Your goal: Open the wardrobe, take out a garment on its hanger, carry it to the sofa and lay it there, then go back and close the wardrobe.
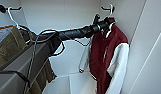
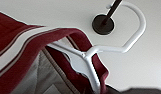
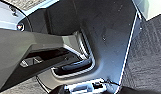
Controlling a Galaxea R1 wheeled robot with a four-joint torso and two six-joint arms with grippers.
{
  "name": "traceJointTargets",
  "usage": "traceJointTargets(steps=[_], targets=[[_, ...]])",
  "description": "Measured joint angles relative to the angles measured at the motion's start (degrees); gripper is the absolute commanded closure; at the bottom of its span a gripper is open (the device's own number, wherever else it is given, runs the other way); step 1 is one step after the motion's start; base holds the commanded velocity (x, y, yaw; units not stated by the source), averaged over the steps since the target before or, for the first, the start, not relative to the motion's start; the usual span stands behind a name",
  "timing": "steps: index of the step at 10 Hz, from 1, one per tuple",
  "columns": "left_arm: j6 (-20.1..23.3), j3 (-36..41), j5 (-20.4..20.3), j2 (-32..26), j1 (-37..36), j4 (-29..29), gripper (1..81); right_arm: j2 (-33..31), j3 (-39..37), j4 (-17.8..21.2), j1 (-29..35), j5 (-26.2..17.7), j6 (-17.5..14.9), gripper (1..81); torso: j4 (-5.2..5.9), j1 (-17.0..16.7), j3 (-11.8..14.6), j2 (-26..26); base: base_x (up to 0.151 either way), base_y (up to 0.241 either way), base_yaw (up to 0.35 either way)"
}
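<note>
The left gripper (image 1: pixel 104 24), at the end of a black cable-wrapped arm reaching in from the left, sat at the collar of the maroon varsity-style jacket with white sleeves (image 1: pixel 106 55), just under the neck of the thin white plastic hanger (image 2: pixel 91 56). Its fingers stood slightly apart and were closing; whether they had hold of the hanger could not be told. The hanger's tall rounded hook curved over a short dark peg (image 2: pixel 109 11) with a round base fixed to the smooth white inner wall of the tall white wardrobe (image 1: pixel 68 15), which stood open. The jacket hung at the right side of the interior, its striped collar draped over the hanger's shoulder and a grey quilted lining showing beneath. At the left, an olive-green jacket (image 1: pixel 11 47) hung from another white hanger on a second dark peg. Near the right arm lay dark grey carpet (image 3: pixel 148 52); its gripper's state could not be told.
</note>
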Motion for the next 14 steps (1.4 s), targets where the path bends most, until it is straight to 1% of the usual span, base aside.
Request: traceJointTargets(steps=[2, 5, 7, 9, 10, 11, 12, 14], targets=[[0.3, 0.38, 0.0, -0.2, 0.27, 0.09, 81.1, 0.13, -0.07, 0.02, 0.01, 0.02, 0.01, 1.0, 0.0, 0.04, -0.02, 0.0, 0.0, 0.0, 0.0], [0.09, 3.88, 0.0, -3.06, -0.34, 0.11, 81.1, 0.13, -0.09, 0.06, 0.0, 0.04, 0.04, 1.0, 0.0, 0.09, -0.05, 0.02, 0.0, 0.0, 0.0], [0.09, 8.66, -0.44, -5.84, -2.71, 0.99, 81.1, -0.02, -0.05, 0.06, 0.06, 0.0, 0.0, 1.0, 0.0, 0.09, -0.07, 0.02, 0.0, 0.0, 0.0], [0.11, 12.2, -1.57, -6.5, -6.9, 1.73, 81.1, -0.59, 0.01, 0.09, 0.15, 0.28, 0.0, 1.0, 0.0, 0.06, -0.07, 0.02, 0.0, 0.0, 0.0], [0.09, 12.81, -1.49, -6.67, -7.73, 2.29, 81.1, -0.69, 0.11, 0.09, 0.12, 0.28, 0.0, 1.0, 0.24, 0.06, -0.07, 0.02, 0.0, 0.0, 0.0], [0.09, 13.39, 0.09, -6.53, -7.51, 2.84, 81.1, -0.72, 0.44, 0.06, 0.11, 0.3, 0.0, 1.0, 1.14, 0.06, -0.07, 0.02, 0.0, 0.0, 0.0], [0.06, 13.89, 1.41, -6.4, -6.78, 3.44, 81.1, -0.69, 0.98, 0.05, 0.15, 0.34, 0.0, 1.0, 2.78, 0.06, -0.07, 0.02, 0.0, 0.0, 0.0], [-0.18, 13.86, 3.86, -6.45, -6.27, 3.52, 81.1, -0.9, 1.08, 0.02, 0.2, 0.44, -0.02, 1.0, 6.73, 0.06, -0.07, 0.02, 0.0, 0.0, 0.0]])
